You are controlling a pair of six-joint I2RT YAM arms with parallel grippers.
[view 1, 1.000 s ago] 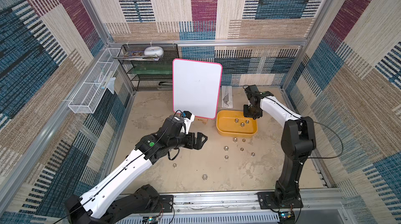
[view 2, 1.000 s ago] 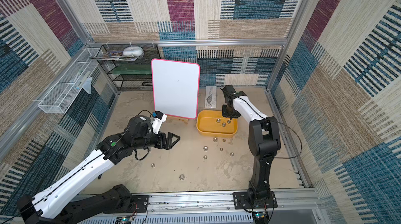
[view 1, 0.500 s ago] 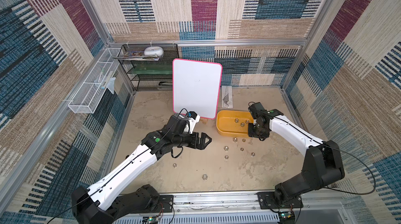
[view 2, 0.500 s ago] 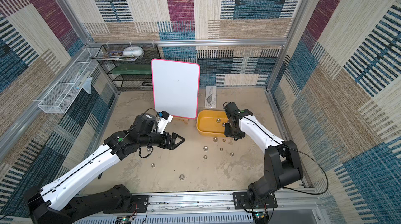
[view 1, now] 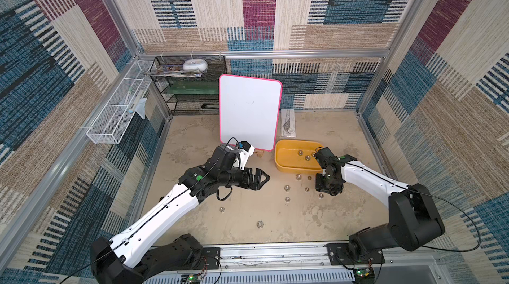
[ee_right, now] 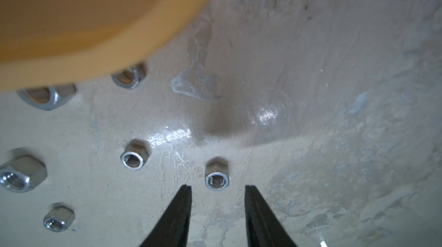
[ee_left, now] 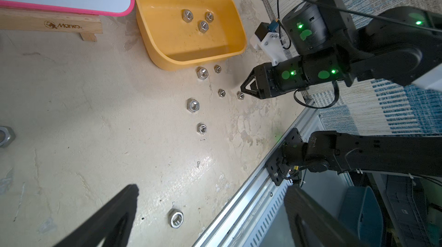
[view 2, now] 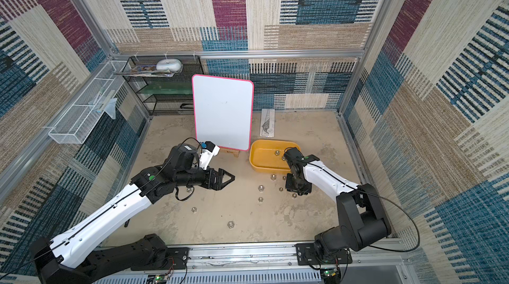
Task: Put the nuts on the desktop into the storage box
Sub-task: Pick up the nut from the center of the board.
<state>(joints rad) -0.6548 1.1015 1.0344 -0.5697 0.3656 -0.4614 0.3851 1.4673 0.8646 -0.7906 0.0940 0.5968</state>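
Note:
The yellow storage box stands on the beige desktop with three nuts inside. Several more nuts lie in front of it. My right gripper points down at the desktop, open. A small nut lies just ahead of its fingertips, untouched. My left gripper hovers left of the nuts, wide open and empty. A larger nut lies on the desktop below it.
A pink-framed whiteboard on a wooden stand stands just left of the box. A black mesh rack is at the back left, a white wire basket on the left wall. A metal rail runs along the front edge.
My right arm has swung from above the box down to the desktop in front of it, over a small nut. My left arm has reached a little further right.

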